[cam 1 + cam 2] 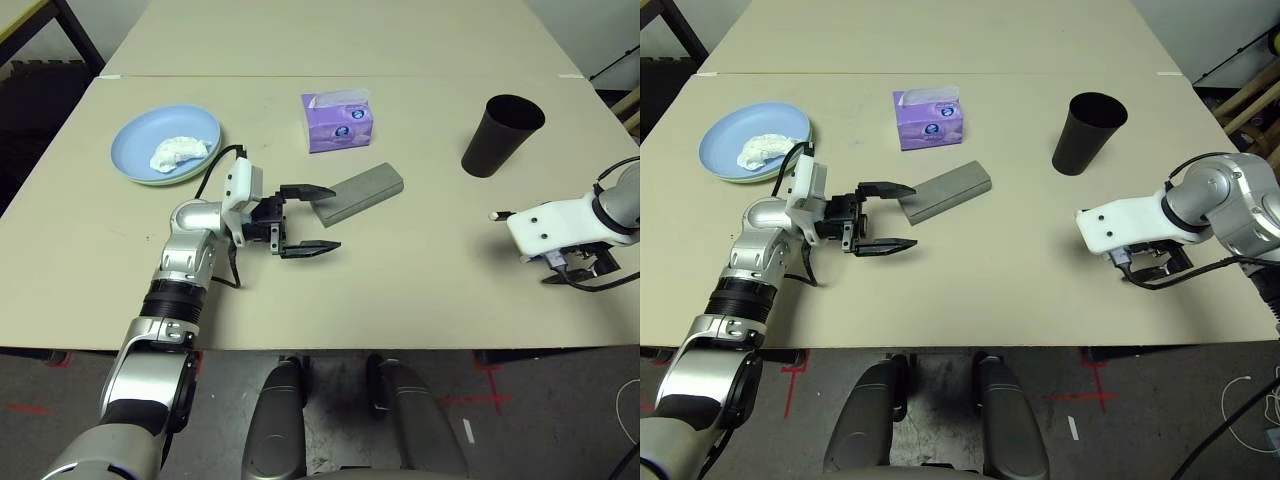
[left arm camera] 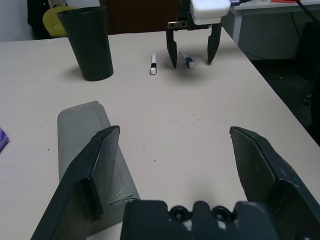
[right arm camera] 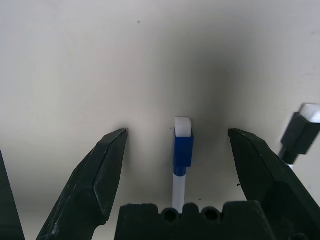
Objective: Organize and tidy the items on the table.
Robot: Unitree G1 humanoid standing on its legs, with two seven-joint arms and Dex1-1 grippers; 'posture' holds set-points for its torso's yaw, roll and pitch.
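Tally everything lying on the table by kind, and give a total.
Plates: 2, the light blue plate stacked on the pale green plate
Crumpled tissue: 1
Tissue box: 1
Grey case: 1
Black cup: 1
Pens: 2, the blue-banded pen and the black-banded pen
Total: 8

The left arm [image 1: 180,280] is a run of silver, rounded metal segments with black ribbed rings at the joints, and a thin black cable loops beside its wrist. Each wrist carries a white plastic housing [image 1: 1132,224] ahead of a black gripper block. The fingers [image 2: 95,170] are black, wedge-shaped and taper to flat tips, and small round screws sit along the base between them.
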